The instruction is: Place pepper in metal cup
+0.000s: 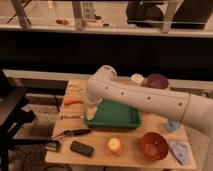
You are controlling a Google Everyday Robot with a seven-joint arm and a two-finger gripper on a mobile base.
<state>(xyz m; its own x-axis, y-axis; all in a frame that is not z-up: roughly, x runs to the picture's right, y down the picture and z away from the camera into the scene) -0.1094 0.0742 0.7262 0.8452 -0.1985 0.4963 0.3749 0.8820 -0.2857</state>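
Observation:
The pepper (71,101) is slender and orange-red. It lies on the wooden table (130,159) at the left side, just left of the green tray (113,119). My white arm reaches in from the right, and its end bends down at the tray's left edge. The gripper (90,106) hangs there, just right of the pepper's tip and largely merged with the arm's end. The metal cup does not show; it is hidden or out of view.
A white cup (136,79) and a purple bowl (157,81) stand at the back right. A red-brown bowl (153,145), a round yellow-red fruit (114,145), a black flat object (81,148) and a dark tool (70,133) lie along the front. Blue cloths (179,151) lie at the right.

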